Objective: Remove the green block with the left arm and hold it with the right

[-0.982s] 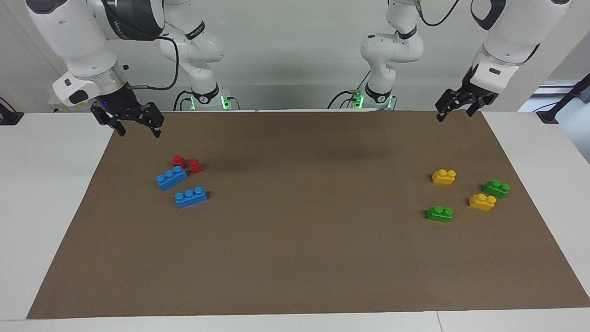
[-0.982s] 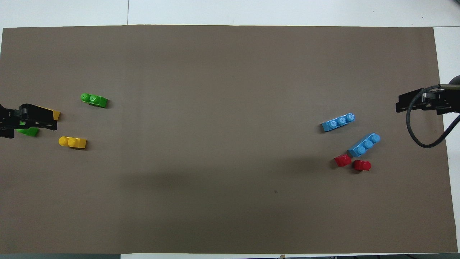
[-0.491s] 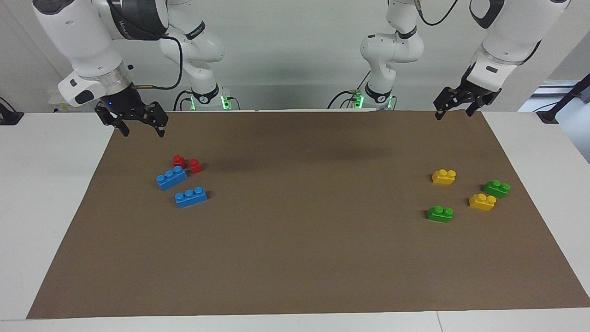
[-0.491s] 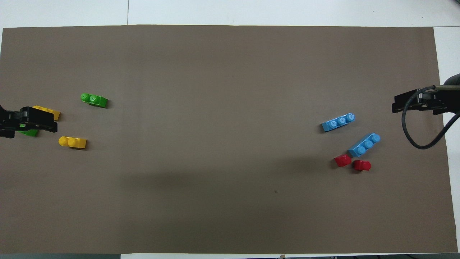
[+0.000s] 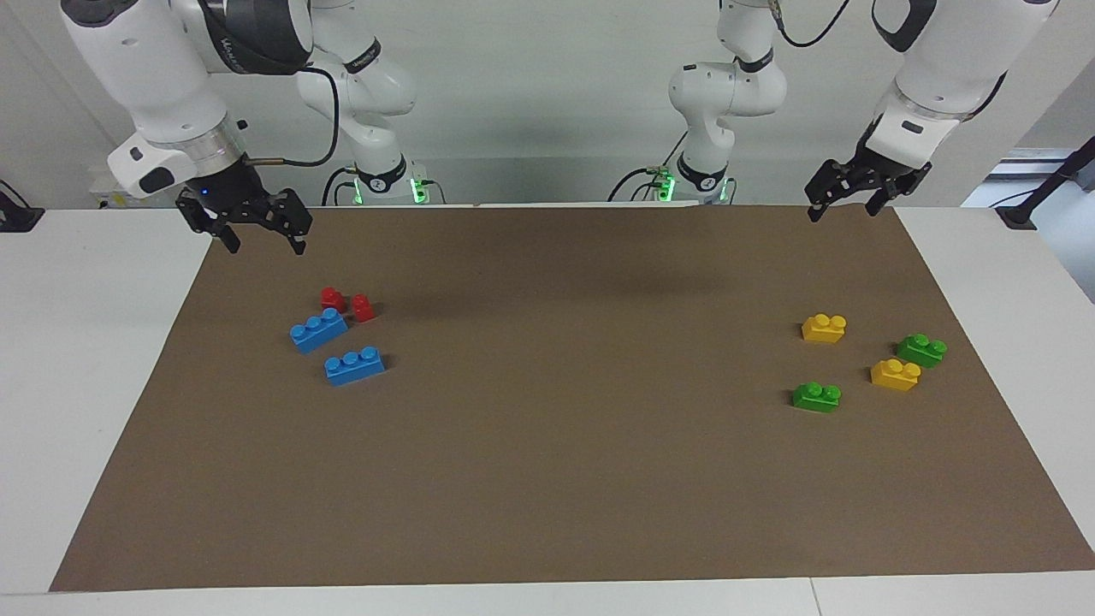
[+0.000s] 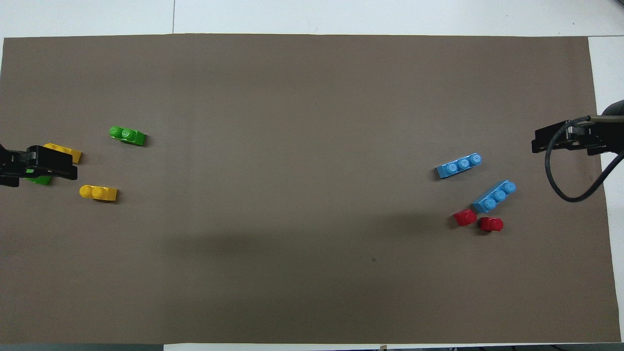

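A white table (image 5: 85, 359) carries a large brown mat (image 5: 547, 445) that covers nearly all of it; a pale wall rises past the robots' end. The two arms' white bases stand at that edge, and both arms hang raised. The right gripper (image 5: 263, 243) is over the middle of the mat's edge at its own end, jaws apart and empty. The left gripper (image 5: 843, 210) is over the middle of the mat's edge at its own end, jaws likewise apart and empty.

Two blue bricks (image 5: 318, 329) lie toward the right arm's end, one touching a pair of small red bricks (image 5: 346, 303) nearer the robots. Toward the left arm's end lie four small bricks, apart from one another: two yellow bricks (image 5: 824, 328) and two green. One green block (image 5: 921, 350) lies just beside a yellow brick; the second green block (image 5: 816, 397) lies farthest from the robots. Nothing stands around either green one.
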Available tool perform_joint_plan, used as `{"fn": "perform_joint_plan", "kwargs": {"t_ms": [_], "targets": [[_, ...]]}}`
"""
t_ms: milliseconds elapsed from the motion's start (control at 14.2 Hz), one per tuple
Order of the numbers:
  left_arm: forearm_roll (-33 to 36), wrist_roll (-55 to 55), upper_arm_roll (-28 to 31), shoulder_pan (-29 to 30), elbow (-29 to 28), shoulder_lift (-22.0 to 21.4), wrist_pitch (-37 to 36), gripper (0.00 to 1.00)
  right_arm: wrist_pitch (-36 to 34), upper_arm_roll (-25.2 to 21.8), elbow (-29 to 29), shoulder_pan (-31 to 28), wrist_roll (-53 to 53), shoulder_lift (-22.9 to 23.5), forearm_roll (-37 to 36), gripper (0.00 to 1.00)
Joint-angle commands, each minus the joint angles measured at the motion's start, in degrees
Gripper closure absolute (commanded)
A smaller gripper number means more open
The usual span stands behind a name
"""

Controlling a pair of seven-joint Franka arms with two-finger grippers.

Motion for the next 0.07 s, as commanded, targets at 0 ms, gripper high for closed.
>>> {"fn": "perform_joint_plan", "kwargs": {"t_ms": [0], "targets": [[1.07,0.71,0.72,-0.84,-1.3,-1.66,-0.41,0.0,0.31,0.38,-0.8,-0.19,1.47,-0.71,-0.17,0.0]]}}
